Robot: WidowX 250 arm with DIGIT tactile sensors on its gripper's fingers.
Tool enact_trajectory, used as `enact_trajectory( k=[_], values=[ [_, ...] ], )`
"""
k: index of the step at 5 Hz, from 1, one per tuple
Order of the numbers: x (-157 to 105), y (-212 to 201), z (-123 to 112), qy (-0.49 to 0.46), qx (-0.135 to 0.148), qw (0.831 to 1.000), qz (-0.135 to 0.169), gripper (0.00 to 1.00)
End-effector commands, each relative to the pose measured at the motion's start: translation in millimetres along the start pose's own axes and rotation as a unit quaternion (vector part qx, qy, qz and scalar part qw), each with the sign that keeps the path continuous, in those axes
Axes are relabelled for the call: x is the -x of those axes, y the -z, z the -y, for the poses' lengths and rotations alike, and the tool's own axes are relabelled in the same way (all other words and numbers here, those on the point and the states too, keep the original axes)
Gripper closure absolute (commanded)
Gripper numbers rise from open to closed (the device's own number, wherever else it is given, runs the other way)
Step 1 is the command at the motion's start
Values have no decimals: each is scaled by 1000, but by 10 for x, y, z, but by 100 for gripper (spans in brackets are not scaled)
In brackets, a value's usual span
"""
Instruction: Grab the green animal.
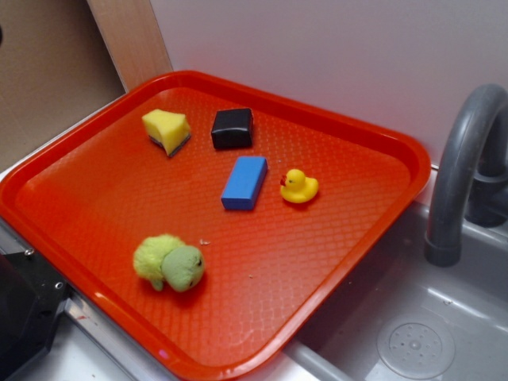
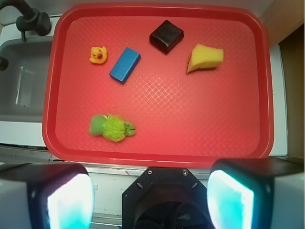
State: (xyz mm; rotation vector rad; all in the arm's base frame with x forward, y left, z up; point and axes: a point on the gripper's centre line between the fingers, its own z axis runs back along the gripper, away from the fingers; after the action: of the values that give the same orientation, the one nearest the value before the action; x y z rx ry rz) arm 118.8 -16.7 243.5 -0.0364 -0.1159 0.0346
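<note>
The green animal [image 1: 168, 263] [image 2: 112, 127], a fuzzy lime plush with a darker green head, lies on the red tray [image 1: 95, 198] [image 2: 190, 119] near its front edge. In the wrist view my gripper [image 2: 150, 195] hangs high above the counter just off that front edge. Its two fingers [image 2: 66, 200] are wide apart and open, with nothing between them. The plush sits ahead of the gripper and a little to the left, well apart from it. The gripper does not show in the exterior view.
Also on the tray are a blue block [image 1: 244, 182] [image 2: 125, 65], a yellow duck [image 1: 298, 186] [image 2: 98, 54], a black block [image 1: 232, 128] [image 2: 166, 36] and a yellow sponge wedge [image 1: 166, 129] [image 2: 206, 57]. A grey sink [image 1: 413, 333] with a faucet [image 1: 460, 159] adjoins the tray.
</note>
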Motion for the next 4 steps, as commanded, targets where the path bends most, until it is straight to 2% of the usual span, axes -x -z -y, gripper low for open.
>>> enact_trajectory(
  k=[1, 2, 3, 4],
  values=[
    [0, 0, 0, 0, 0, 1000, 0, 0],
    [-340, 40, -119, 78, -12, 997, -2, 0],
    [-559, 156, -157, 186, 36, 982, -9, 0],
    [-637, 276, -53, 305, 46, 951, -34, 0]
  ],
)
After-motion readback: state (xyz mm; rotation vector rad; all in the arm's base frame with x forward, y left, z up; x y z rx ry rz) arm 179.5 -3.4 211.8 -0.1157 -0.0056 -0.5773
